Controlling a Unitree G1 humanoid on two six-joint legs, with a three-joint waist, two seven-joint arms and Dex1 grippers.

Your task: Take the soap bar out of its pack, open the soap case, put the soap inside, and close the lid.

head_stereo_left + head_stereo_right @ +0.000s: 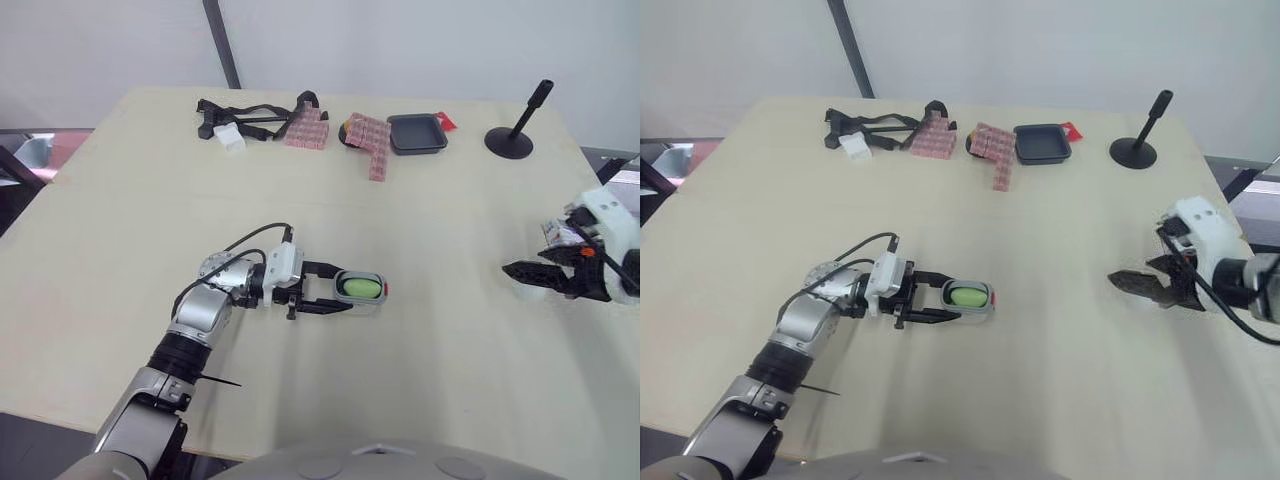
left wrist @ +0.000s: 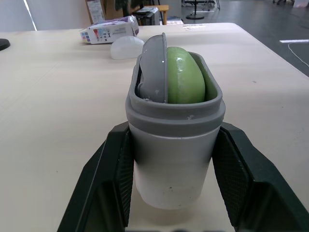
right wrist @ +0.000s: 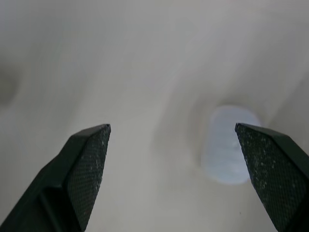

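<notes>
soap (image 1: 361, 287) is lodged in soap case (image 1: 372, 305) | case is clasped by left gripper (image 1: 338, 290) mid-table (image 1: 420, 210) | right gripper (image 1: 520, 275) is placed well right | tray (image 1: 417, 133), stand (image 1: 510, 140) are set behind

Pale wooden table (image 1: 120, 200) before a plain white wall (image 1: 400, 40)

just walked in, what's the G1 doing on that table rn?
The left gripper has its fingers closed on either side of the grey soap case, which rests on the table. The green soap bar is already inside. The case is not closed yet, and a grey piece stands tilted beside the soap. The right gripper is open and empty, off to the robot's right. The printed soap pack lies on the table too.
</notes>
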